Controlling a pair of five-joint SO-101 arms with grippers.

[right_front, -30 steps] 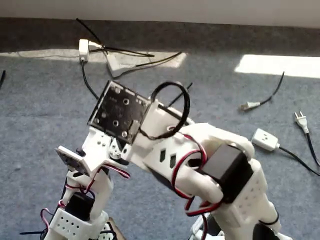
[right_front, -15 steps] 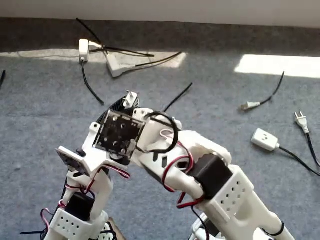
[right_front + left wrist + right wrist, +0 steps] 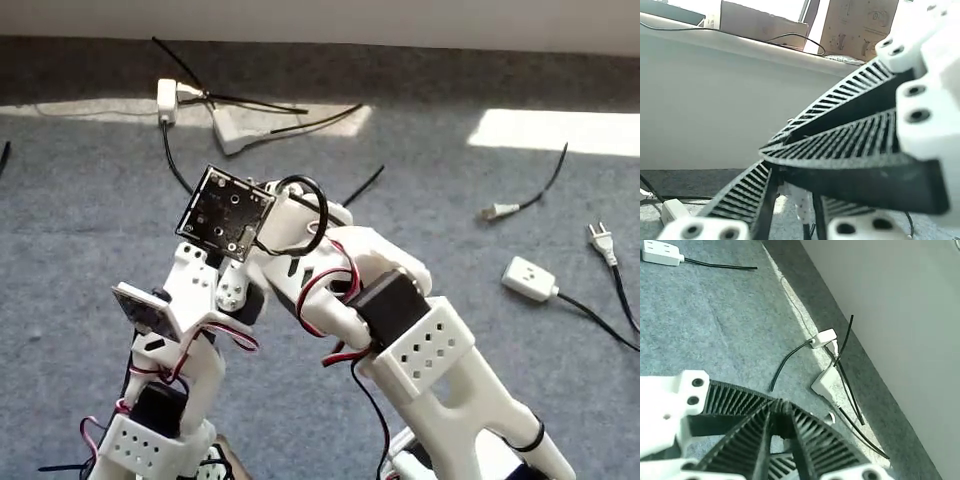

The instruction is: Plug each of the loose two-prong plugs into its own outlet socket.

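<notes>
On the grey carpet to the right lie a two-prong plug (image 3: 600,238), a white outlet socket (image 3: 530,278) with a black cord, and another loose plug (image 3: 497,211). Near the far wall, a white plug (image 3: 167,100) (image 3: 824,337) on a black cord lies beside a white socket block (image 3: 235,130) (image 3: 827,382). My left gripper (image 3: 769,157) is raised off the floor and nearly shut, its ribbed fingertips most likely closed on something. My right gripper (image 3: 780,407) is shut and empty, high above the carpet. In the high view a camera board (image 3: 225,212) hides both grippers.
Both arms crowd the near middle of the high view, one (image 3: 165,400) at lower left, the other (image 3: 430,350) rising from lower right. A pale wall (image 3: 320,20) bounds the far side. Another white socket (image 3: 660,252) with a cord lies on the carpet.
The arm from the lower right has swung left, its elbow rising higher in view. Its camera board dipped and then rose again. The lower-left arm has hardly moved.
</notes>
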